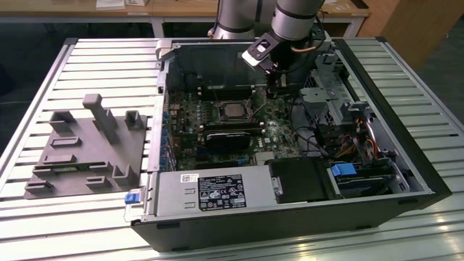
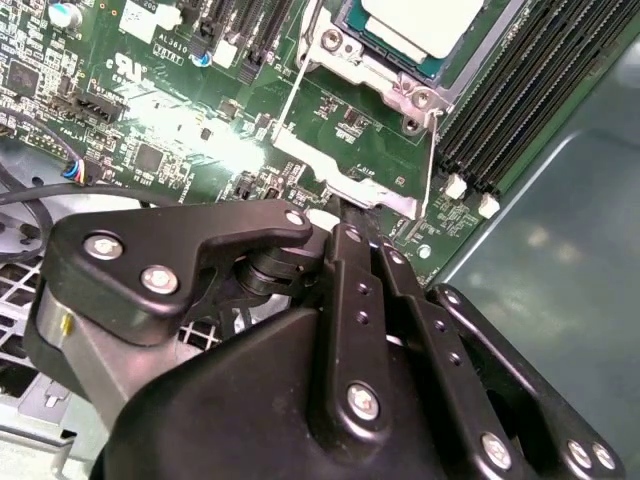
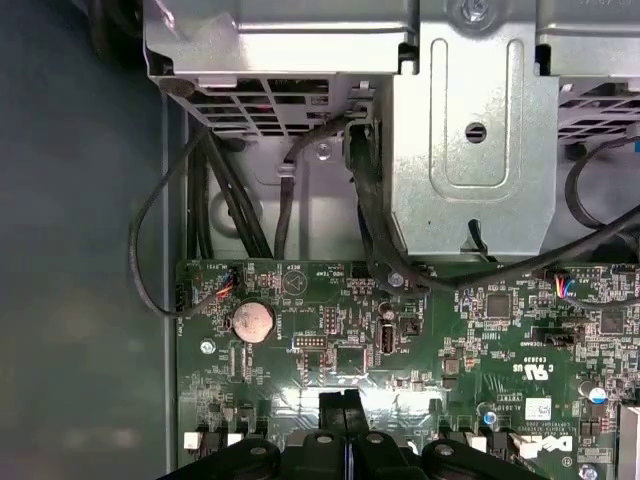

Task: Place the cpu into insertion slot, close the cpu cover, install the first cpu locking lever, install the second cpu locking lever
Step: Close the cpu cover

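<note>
Crowded in front by the black gripper [image 2: 348, 214], fingers pressed together, tips right against a silver tab at the edge of the cpu cover [image 2: 345, 178]. Just beyond, on the green circuit board [image 2: 170, 110], the cpu [image 2: 425, 22] lying in its socket (silver-grey top, partly cropped), thin wire levers [image 2: 434, 140] along two sides. Flanked by long black memory slots [image 2: 530, 90], then bare grey case metal [image 2: 565, 265].
</note>
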Tool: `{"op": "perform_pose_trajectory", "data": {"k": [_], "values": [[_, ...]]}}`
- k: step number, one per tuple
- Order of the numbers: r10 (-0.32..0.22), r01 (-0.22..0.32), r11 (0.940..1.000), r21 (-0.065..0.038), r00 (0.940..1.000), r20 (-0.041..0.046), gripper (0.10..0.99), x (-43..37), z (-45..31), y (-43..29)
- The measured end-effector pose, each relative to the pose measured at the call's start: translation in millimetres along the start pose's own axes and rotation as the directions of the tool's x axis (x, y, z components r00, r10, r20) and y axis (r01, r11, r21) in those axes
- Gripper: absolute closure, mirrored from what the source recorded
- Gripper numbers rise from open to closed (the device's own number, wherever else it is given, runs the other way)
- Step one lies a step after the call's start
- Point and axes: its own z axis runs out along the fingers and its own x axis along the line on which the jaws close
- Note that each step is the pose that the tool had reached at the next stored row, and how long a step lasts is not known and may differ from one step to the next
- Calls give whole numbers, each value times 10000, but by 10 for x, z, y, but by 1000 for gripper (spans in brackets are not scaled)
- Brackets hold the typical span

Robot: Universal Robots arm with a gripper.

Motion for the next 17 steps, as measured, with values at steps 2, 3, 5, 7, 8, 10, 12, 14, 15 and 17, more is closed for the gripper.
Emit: {"op": "perform_pose_trajectory", "data": {"k": [2,3,5,7,8,10,12,14,15,17], "values": [[0,0,10000,-2,10000,0,984,0,0,-6],[-1,1,10000,-9,10000,0,984,0,1,-20],[-2,2,10000,-39,10000,-1,984,-1,4,-67],[-2,2,10000,-83,10000,-2,984,-2,7,-129],[-5,5,9999,-108,10000,-2,984,-2,8,-162],[-4,4,9999,-164,10000,-3,984,-3,12,-231],[-4,4,9998,-220,10000,-3,984,-4,15,-301],[-6,6,9996,-267,10000,-2,984,-6,17,-361],[-6,6,9996,-289,10000,-4,984,-6,19,-390],[-8,7,9994,-333,10000,-5,984,-7,22,-449]]}}
